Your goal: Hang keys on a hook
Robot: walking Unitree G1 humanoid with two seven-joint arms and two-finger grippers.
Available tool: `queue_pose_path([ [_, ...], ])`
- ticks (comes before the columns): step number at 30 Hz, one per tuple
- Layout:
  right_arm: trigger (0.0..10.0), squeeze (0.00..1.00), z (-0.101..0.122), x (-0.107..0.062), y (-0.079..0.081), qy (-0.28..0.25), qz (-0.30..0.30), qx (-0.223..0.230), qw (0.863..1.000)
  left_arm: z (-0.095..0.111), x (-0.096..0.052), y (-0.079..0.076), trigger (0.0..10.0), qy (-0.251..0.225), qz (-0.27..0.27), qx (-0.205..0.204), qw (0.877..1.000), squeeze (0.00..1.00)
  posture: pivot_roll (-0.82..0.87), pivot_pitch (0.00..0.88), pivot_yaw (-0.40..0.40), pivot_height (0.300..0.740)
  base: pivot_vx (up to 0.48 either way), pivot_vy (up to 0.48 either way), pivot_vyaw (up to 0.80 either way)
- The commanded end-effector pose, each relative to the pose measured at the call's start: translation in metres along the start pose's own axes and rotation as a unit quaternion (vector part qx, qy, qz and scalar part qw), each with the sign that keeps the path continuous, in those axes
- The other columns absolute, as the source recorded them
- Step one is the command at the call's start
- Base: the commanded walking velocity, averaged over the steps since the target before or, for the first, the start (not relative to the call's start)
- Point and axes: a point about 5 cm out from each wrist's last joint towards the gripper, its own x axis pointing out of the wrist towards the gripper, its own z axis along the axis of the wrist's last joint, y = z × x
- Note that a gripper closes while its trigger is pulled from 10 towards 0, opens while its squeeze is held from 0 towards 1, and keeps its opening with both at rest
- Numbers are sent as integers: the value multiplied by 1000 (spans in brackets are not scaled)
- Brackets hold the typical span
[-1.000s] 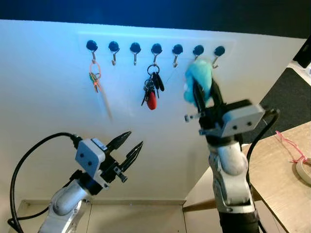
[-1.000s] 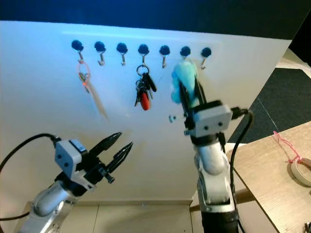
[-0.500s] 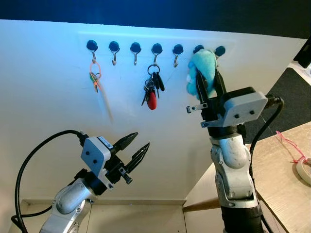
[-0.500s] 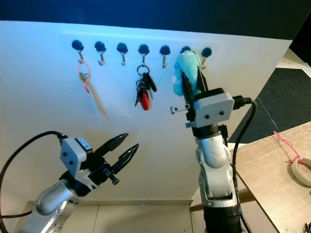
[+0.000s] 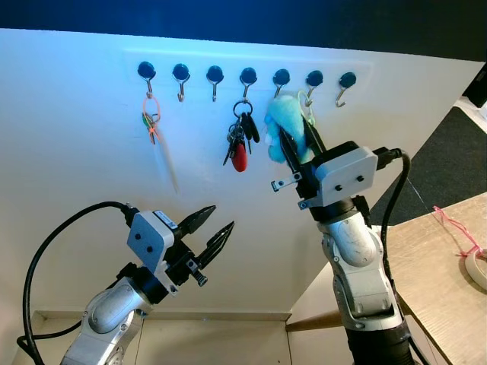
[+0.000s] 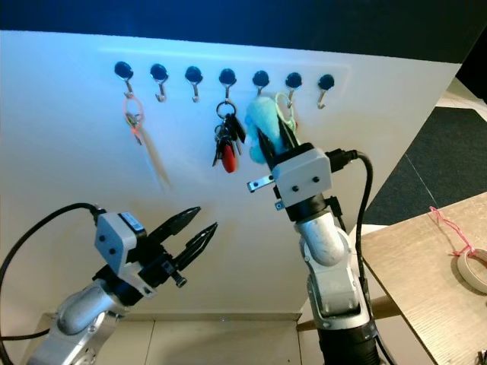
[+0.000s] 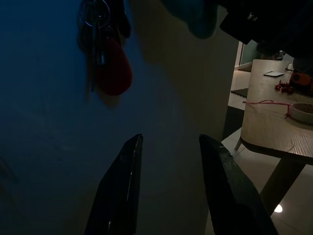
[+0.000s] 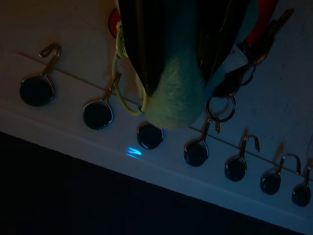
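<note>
Right end effector (image 5: 295, 141) clamping fluffy keychain (image 5: 283, 126) against hooks (image 5: 314, 82), left end effector (image 5: 214, 228) parted, empty

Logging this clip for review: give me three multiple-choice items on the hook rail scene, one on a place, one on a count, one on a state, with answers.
1. Where does the bunch of keys with the red fob hang?
A. On the fourth hook from the left
B. On the last hook on the right
C. On the wooden table

2. How many hooks are on the hook rail?
A. Four
B. Seven
C. Ten

3. What is the state of the right tool?
A. Open and empty
B. Shut on the fluffy blue keychain
C. Resting on the floor

Answers: 1 A, the red fob's ring sits on the fourth hook. 2 B, seven dark round bases line the rail. 3 B, its black fingers pinch the blue fluff up beside the fifth and sixth hooks, while the left tool is open and low.
</note>
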Motion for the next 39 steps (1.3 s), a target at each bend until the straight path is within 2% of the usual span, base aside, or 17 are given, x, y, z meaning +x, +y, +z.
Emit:
queue_pose_path([
  [1,10000,0,0,-2,2,9,8,-1,1000,3,1,-3,10000,-4,-4,-4,1000,0,68,100,-86,740,0,0,0],
  [7,10000,0,-8,-5,2,39,16,-8,999,2,1,-4,10000,-2,-7,-5,1000,0,67,98,-86,740,0,0,0],
  [9,10000,0,-16,-11,1,66,14,-15,998,3,2,-5,10000,-4,-9,-5,1000,0,67,99,-87,740,0,0,0],
  [11,10000,0,-16,-11,1,66,14,-15,998,3,2,-5,10000,-4,-9,-5,1000,0,67,99,-87,740,0,0,0],
  [14,10000,0,-26,-19,-4,96,-4,-17,995,14,9,-4,10000,-32,-1,-8,999,0,70,104,-90,740,0,0,0],
  [15,10000,0,-32,-25,-8,112,-15,-17,993,30,20,-4,10000,-72,2,-22,997,0,70,106,-89,740,0,0,0],
  [20,10000,0,-33,-26,-9,119,-20,-19,993,50,33,-12,10000,-111,-24,-50,992,0,68,107,-88,740,0,0,0],
  [24,10000,0,-33,-24,-9,119,-23,-17,992,63,49,-16,10000,-130,-29,-28,991,0,67,108,-86,740,0,0,0],
  [28,10000,0,-31,-22,-9,117,-25,-16,993,68,56,-18,10000,-136,-29,-26,990,0,68,108,-85,740,0,0,0],
  [35,10000,0,-30,-21,-10,113,-28,-12,993,71,59,-17,10000,-131,-28,-24,991,0,67,111,-86,740,0,0,0],
  [36,10000,63,-28,-20,-9,107,-26,1,994,71,58,-17,10000,-123,-28,-20,992,0,71,112,-87,740,0,0,0],
  [37,10000,63,-27,-20,-8,103,-25,9,994,71,58,-17,10000,-121,-28,-18,992,0,71,112,-87,740,0,0,0],
  [38,10000,941,-26,-20,-9,98,-29,15,995,71,58,-17,10000,-122,-26,-19,992,0,72,111,-88,740,0,0,0],
  [39,10000,941,-26,-20,-9,98,-29,15,995,71,58,-17,10000,-122,-26,-19,992,0,72,111,-88,740,0,0,0],
])
